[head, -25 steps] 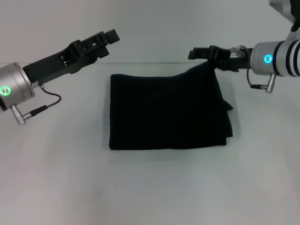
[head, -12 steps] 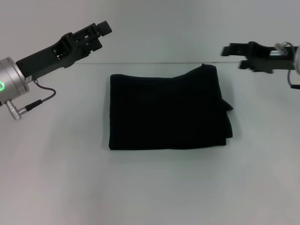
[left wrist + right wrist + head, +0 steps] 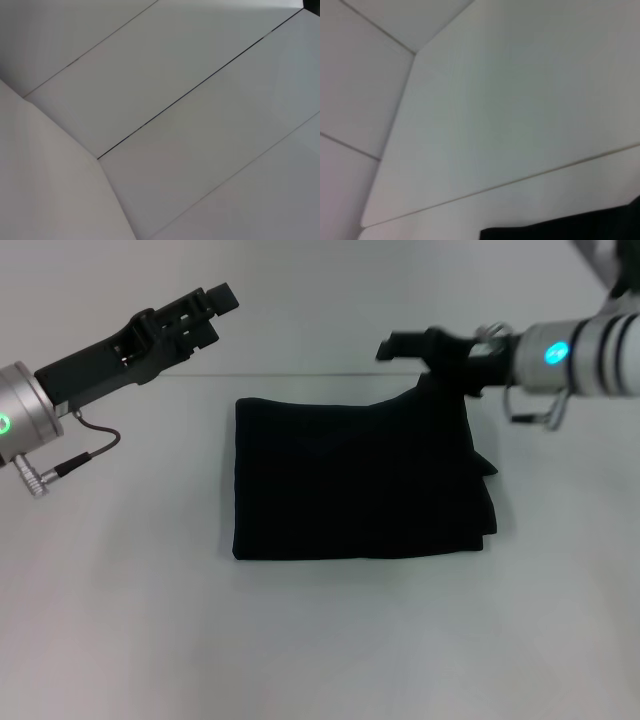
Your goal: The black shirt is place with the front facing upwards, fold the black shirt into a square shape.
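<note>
The black shirt (image 3: pixel 360 480) lies flat on the white desk (image 3: pixel 320 640), in the middle in front of me. It is folded into a rectangle, wider than it is deep. The far right corner pokes up a bit, and the right edge looks bumpy with layers showing.

My right hand (image 3: pixel 400 344) is in the air above that far right corner. I cannot tell if its fingers are apart or together, or if it touches the cloth. My left hand (image 3: pixel 222 302) is up in the air past the far left corner, well apart from the shirt, and its fingers are apart.

I think the folding is nearly done. To do it well, I should press the raised corner down softly and push the right edge straight, without dragging the whole shirt.
</note>
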`<act>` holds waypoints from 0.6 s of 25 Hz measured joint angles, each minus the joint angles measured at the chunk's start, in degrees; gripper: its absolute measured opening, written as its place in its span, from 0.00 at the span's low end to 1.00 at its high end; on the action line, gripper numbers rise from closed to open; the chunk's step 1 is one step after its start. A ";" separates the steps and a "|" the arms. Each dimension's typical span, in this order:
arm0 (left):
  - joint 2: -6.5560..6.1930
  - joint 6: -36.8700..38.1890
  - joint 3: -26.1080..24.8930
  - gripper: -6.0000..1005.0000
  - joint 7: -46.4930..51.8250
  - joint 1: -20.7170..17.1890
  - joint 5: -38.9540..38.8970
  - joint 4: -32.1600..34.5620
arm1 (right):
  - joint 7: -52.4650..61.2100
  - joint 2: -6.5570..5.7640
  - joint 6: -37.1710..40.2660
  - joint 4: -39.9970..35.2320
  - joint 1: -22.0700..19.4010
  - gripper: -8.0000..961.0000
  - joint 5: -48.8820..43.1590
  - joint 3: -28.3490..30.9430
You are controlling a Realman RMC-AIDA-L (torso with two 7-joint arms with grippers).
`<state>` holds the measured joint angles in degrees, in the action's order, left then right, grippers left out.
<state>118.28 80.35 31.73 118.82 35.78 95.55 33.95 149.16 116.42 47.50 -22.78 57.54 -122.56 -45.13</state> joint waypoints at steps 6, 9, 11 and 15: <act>-0.07 -0.38 -0.01 0.84 -0.24 0.12 -1.13 0.04 | 2.28 1.20 -9.98 8.73 3.20 0.94 -0.35 -6.70; -0.13 -0.63 -0.04 0.84 -0.32 -0.05 -1.30 0.25 | 7.27 -0.58 -8.35 8.02 0.42 0.94 -2.17 -9.23; -0.15 -0.78 -0.08 0.84 -0.32 -0.10 -1.31 0.26 | 8.99 -2.15 -4.92 5.30 -2.51 0.94 -2.34 -8.85; -0.16 -1.11 -0.10 0.84 -0.34 -0.02 -1.35 0.26 | 7.41 -3.00 4.31 -6.55 -9.24 0.95 3.03 -6.04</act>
<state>118.12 79.24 31.62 118.48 35.76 94.21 34.22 156.57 113.42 51.81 -29.33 48.29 -119.53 -51.17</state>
